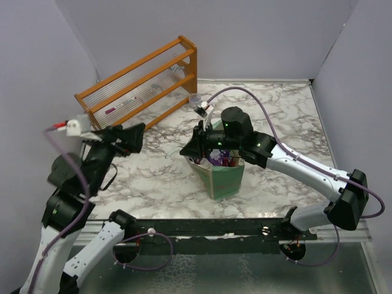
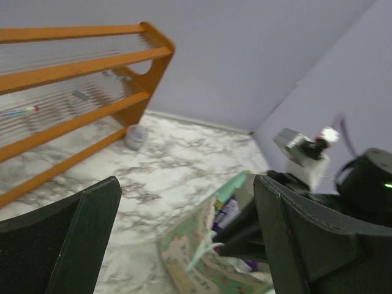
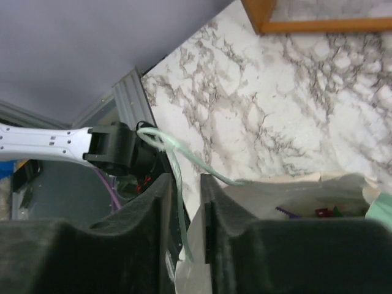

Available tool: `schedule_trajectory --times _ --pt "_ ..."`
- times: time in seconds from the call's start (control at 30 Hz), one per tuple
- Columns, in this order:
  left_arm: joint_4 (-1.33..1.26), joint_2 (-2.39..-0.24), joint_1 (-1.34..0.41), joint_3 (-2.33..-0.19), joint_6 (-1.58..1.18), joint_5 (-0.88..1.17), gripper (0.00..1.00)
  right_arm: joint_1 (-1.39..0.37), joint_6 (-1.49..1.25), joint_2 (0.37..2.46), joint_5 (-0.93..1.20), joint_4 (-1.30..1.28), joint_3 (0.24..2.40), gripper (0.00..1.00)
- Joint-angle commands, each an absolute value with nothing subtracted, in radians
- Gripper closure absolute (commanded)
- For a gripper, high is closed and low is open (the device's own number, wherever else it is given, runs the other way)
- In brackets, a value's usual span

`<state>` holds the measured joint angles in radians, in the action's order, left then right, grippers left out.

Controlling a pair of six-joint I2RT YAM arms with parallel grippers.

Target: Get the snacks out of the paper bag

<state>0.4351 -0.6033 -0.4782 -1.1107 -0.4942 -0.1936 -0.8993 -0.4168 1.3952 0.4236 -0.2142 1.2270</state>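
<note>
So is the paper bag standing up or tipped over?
Standing up: the paper bag has its open top facing up, with a purple snack showing inside.

No readable text anywhere; print on the paper bag (image 2: 187, 260) front is too blurred to read.

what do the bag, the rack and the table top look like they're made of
Bag: paper, matte green outside and cream inside, with creased walls and a crumpled rim.
Rack: probably wood with a smooth orange finish; thin pale rods run between the rails.
Table top: white with grey veins like marble, though it may be a printed laminate.
</note>
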Motion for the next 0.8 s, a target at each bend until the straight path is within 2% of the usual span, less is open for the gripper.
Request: schedule_trajectory --times 0.0,0.2,0.33,0.43,0.63,0.7,0.77 --pt "0.589 -0.462 -0.481 -1.072 -0.794 -0.023 0.08 -0.9 -0.418 1.357 0.432 -0.098 1.227 0.64" --pt "0.365 -0.424 -0.481 -0.891 -0.997 0.217 0.11 -0.9 -0.354 1.144 0.318 -0.132 1.093 0.22" --pt "0.243 -0.491 -0.48 -0.771 -1.056 0.343 0.13 -0.9 -0.305 0.965 0.198 -0.161 1.008 0.06" --pt "0.21 -0.538 -0.48 -0.726 -1.058 0.41 0.13 -0.9 -0.272 0.858 0.152 -0.213 0.993 0.01" --pt "0.31 -0.487 -0.481 -0.698 -0.977 0.359 0.08 -0.9 -0.207 0.683 0.089 -0.245 0.949 0.01" --pt "0.252 -0.487 -0.48 -0.641 -1.016 0.4 0.07 -0.9 -0.19 0.648 0.076 -0.238 0.933 0.01" --pt "0.096 -0.495 -0.481 -0.562 -1.06 0.471 0.11 -0.9 -0.168 0.627 0.072 -0.225 0.918 0.01"
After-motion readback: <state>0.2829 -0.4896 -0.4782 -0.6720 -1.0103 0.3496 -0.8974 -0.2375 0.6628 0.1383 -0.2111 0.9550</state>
